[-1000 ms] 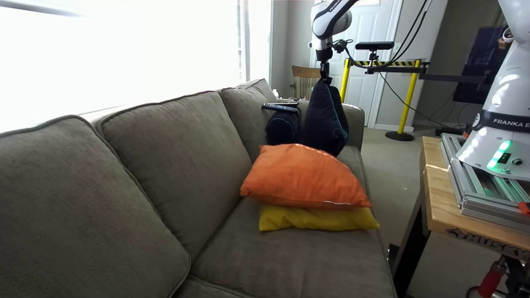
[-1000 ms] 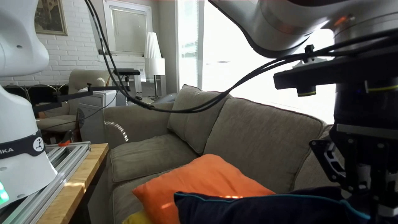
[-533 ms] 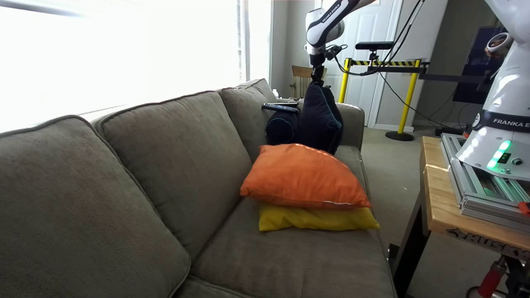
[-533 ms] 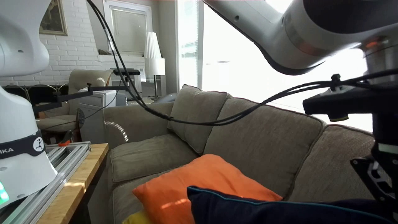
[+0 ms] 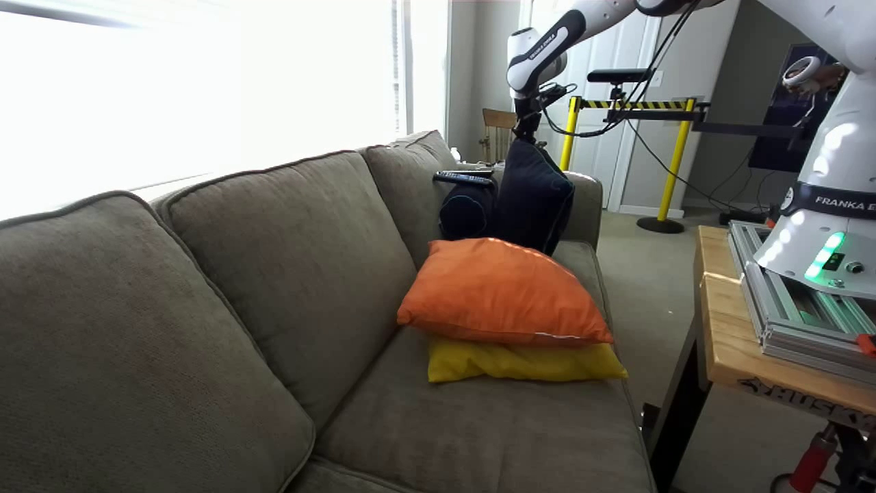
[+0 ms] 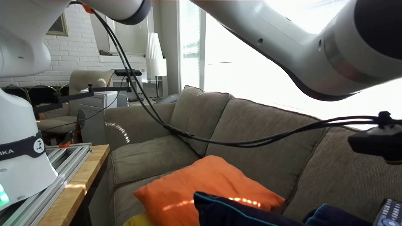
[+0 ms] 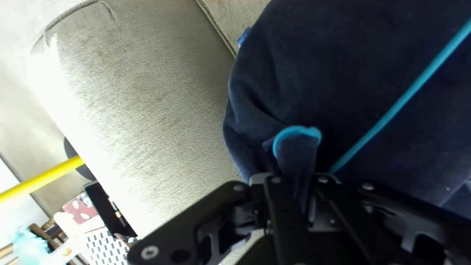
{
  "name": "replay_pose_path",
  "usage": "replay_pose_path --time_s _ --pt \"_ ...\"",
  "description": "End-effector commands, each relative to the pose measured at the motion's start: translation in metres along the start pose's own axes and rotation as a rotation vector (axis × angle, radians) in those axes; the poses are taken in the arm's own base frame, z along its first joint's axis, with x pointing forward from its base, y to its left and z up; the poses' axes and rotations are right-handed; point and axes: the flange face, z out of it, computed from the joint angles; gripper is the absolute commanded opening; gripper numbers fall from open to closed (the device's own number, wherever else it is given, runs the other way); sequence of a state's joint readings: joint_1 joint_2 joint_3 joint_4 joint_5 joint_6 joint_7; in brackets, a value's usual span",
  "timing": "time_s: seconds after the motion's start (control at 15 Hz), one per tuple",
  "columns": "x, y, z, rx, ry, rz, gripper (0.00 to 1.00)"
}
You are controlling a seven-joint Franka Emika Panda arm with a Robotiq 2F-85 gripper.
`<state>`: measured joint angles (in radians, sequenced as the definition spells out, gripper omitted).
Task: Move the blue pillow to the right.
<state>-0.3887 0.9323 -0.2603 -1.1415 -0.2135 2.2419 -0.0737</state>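
The dark navy-blue square fabric throw pillow with turquoise piping (image 5: 532,198) was upright at the far end of the grey-brown fabric sofa (image 5: 253,274). Its lower part was hidden, so whether the seat took its weight could not be told. The jaws were clamped together on a gathered top corner, cloth squeezed between them; a thin corner probably suited them better than the plump middle, and a high hold let the rest fall below. Just beside it sat a dark navy cylindrical bolster (image 5: 464,213), and behind was the padded sofa arm (image 5: 587,205), likely the right-hand end the task meant. In front, a plump orange fabric pillow (image 5: 506,294) lay on a flatter yellow fabric pillow (image 5: 527,363), which propped it up.

Compared with 1 second earlier, the held corner appeared slightly lower and the navy pillow had turned a little. The jaws had left an exterior view, where a black button-covered remote control (image 6: 389,215), lying on the bolster, now showed. The orange and yellow pillows had not moved.
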Motion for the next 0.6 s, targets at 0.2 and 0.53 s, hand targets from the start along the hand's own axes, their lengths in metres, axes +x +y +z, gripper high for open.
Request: replay_pose_path --time_s 0.2,0.53 --pt "0.03 0.028 0.007 -0.016 0.072 0.19 0.03" --pt "0.045 0.013 -0.003 0.04 0.137 0.29 0.03"
